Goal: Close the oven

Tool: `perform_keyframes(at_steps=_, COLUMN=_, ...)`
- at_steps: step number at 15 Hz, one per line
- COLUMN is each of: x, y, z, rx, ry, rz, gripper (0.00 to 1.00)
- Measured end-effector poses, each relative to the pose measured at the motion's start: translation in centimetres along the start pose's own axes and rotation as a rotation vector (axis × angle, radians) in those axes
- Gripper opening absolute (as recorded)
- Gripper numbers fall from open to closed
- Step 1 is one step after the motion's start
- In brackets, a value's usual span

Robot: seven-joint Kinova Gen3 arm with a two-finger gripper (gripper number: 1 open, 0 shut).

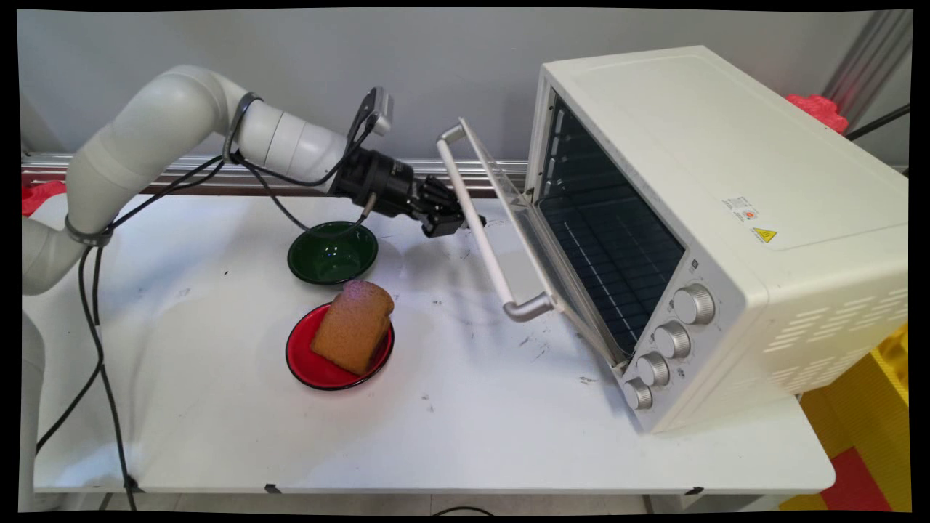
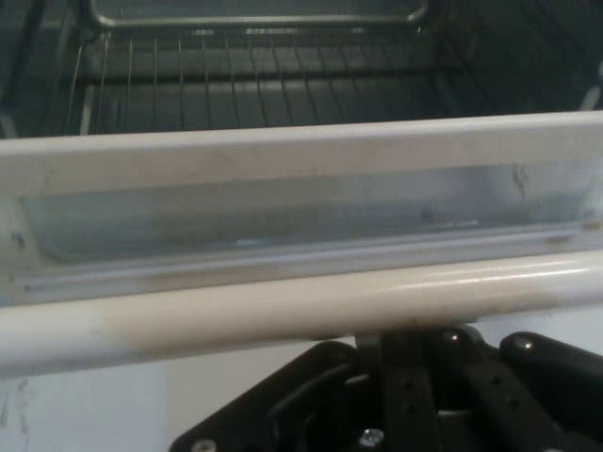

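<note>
Main view: the white arm reaches in from the upper left of the frame, and its black end effector (image 1: pixel 445 215) sits at the handle bar (image 1: pixel 476 225) of the toaster oven (image 1: pixel 726 218), which fills the right half of the frame on the white worktop (image 1: pixel 218 421). The oven's glass door (image 1: pixel 527 240) hangs partly open, tilted outward, with the bar running along its free edge. Whether the end effector is wide, narrow or clamped on the bar cannot be told from here. Just below the arm, at centre left, stands a dark green bowl (image 1: pixel 333 253). Nearer the bottom of the frame, close beside that bowl, a red plate (image 1: pixel 309 367) carries a slice of brown bread (image 1: pixel 354 325). Four silver knobs (image 1: pixel 665 341) line the oven's front at lower right.

Hand view: the pale handle bar (image 2: pixel 301 311) crosses the frame from left to right, directly above the black linkage (image 2: pixel 415 395) at the bottom edge. The fingertips are hidden behind it. Above the bar lies the door's glass (image 2: pixel 301 212), and the wire rack (image 2: pixel 264 85) shows in the upper part.
</note>
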Motion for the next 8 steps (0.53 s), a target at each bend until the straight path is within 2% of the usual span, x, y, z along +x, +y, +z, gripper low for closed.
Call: perform_keyframes(at_steps=8, x=2.6, y=0.2, z=0.6, rx=-0.006, ry=0.041, rz=0.033, gripper=0.00)
